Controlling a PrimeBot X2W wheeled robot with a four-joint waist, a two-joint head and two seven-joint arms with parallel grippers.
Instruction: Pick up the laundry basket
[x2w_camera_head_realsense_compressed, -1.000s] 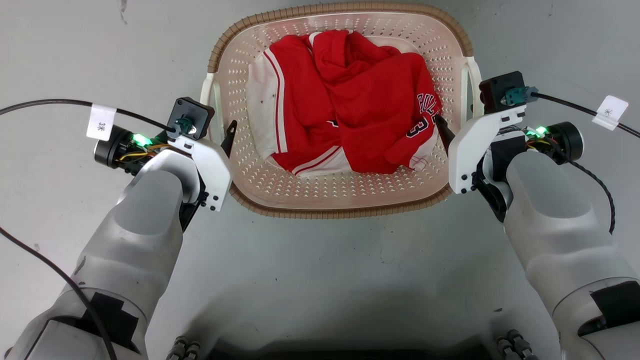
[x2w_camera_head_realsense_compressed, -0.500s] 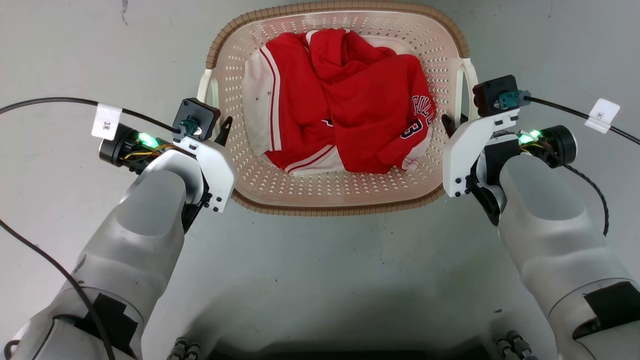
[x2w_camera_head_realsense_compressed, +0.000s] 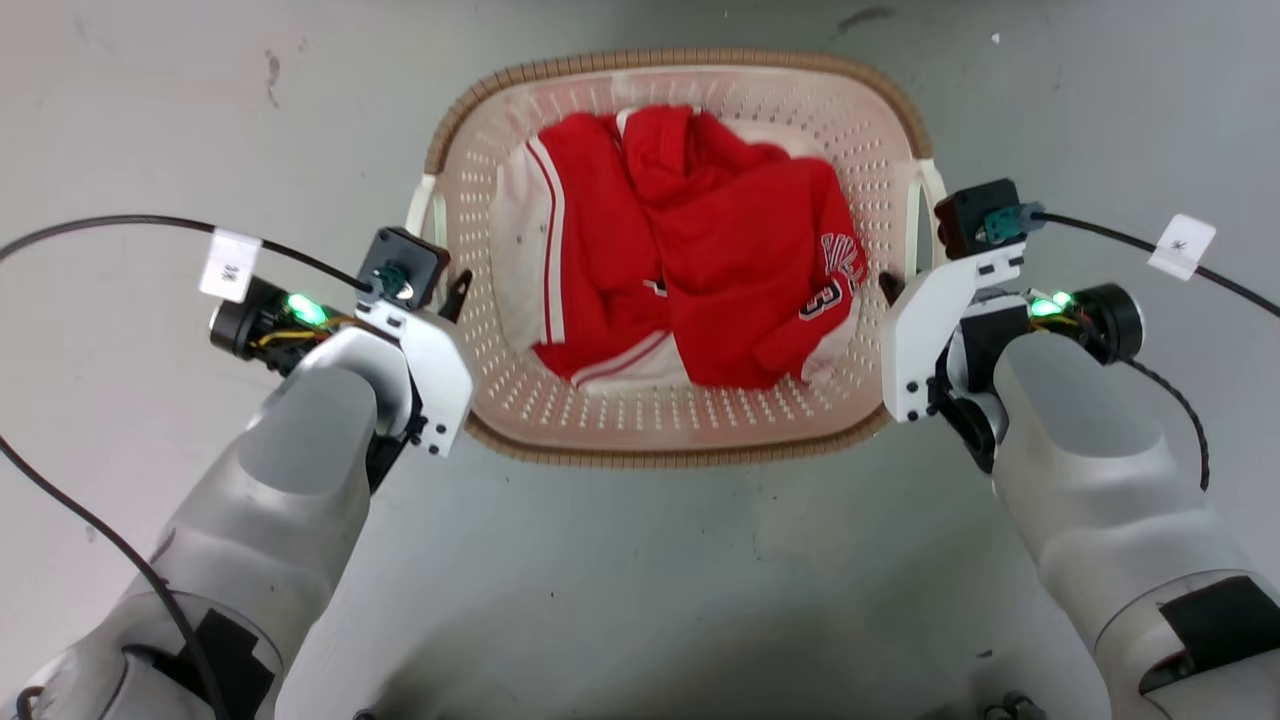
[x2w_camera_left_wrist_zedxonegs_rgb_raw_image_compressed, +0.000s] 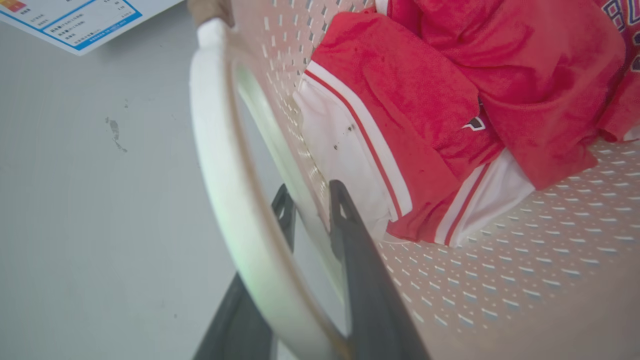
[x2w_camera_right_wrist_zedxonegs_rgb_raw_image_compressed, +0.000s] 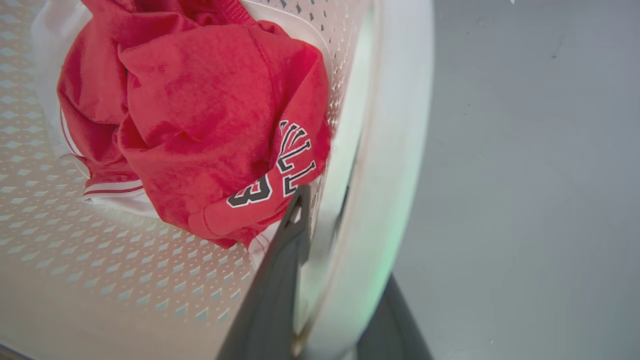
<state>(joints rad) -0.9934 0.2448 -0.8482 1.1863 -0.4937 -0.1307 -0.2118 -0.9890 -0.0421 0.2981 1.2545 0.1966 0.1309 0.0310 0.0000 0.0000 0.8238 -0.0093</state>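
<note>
The laundry basket (x2w_camera_head_realsense_compressed: 680, 455) is cream with perforated walls and a brown woven-look rim. It sits on the grey floor between my two arms, with red and white jerseys (x2w_camera_head_realsense_compressed: 700, 240) in it. My left gripper (x2w_camera_head_realsense_compressed: 452, 292) is shut on the basket's left wall just below the white handle (x2w_camera_left_wrist_zedxonegs_rgb_raw_image_compressed: 220, 150). One finger (x2w_camera_left_wrist_zedxonegs_rgb_raw_image_compressed: 352, 240) is inside the basket and the other is outside. My right gripper (x2w_camera_head_realsense_compressed: 888, 290) is shut on the right wall by the other handle (x2w_camera_right_wrist_zedxonegs_rgb_raw_image_compressed: 395, 125). Its inner finger (x2w_camera_right_wrist_zedxonegs_rgb_raw_image_compressed: 292, 225) lies against a jersey, and the handle mostly hides its outer finger.
Bare grey floor (x2w_camera_head_realsense_compressed: 650, 600) lies all around the basket. Black cables with white tags (x2w_camera_head_realsense_compressed: 230, 265) trail from both wrists. A printed label shows beyond the basket's left side.
The whole head picture has shifted downward, so the camera moved. The basket looks a little smaller and both grippers keep their places on its side walls.
</note>
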